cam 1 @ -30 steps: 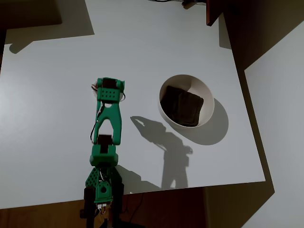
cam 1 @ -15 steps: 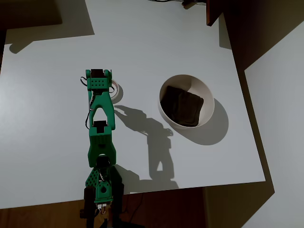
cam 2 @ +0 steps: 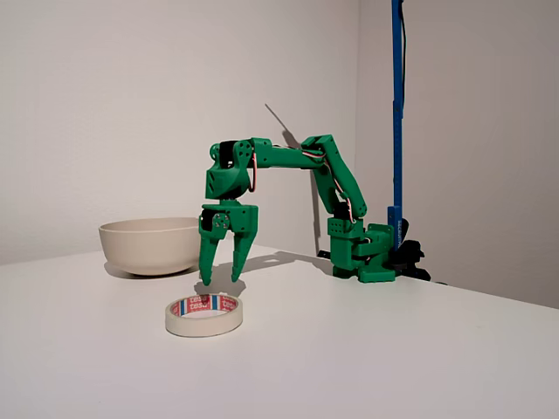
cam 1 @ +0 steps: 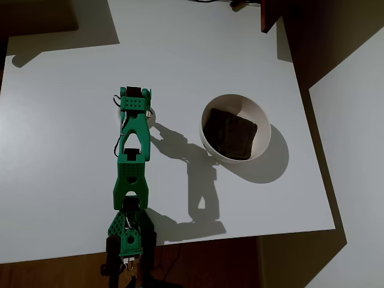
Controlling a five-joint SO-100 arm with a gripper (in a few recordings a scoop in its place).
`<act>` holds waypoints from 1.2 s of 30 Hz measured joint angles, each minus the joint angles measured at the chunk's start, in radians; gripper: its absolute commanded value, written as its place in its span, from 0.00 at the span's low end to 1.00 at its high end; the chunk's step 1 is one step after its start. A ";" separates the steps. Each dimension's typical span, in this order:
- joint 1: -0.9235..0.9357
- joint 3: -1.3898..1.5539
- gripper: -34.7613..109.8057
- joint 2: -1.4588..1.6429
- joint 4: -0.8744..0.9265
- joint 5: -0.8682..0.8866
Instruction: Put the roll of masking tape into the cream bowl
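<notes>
The roll of masking tape lies flat on the white table, a cream ring with red and blue print inside its core. My green gripper hangs pointing straight down just above the roll's far rim, open, with nothing between its fingers. In the overhead view the gripper covers most of the tape, so only a sliver shows at its right. The cream bowl stands to the right of the gripper there, with a dark folded cloth inside. In the fixed view the bowl sits behind and left of the tape.
The arm's base sits at the table's near edge in the overhead view. A dark wooden thing overhangs the far right corner. A blue pole rises behind the base. The table's right edge runs close past the bowl.
The arm has stretched out further from its base. The gripper head swung left, then came back a little to the right, covering most of the tape.
</notes>
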 measured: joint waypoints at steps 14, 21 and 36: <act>-0.034 -0.003 0.35 -0.034 0.028 0.061; -0.057 -0.003 0.33 -0.060 0.026 0.089; -0.063 -0.005 0.31 -0.141 -0.031 0.141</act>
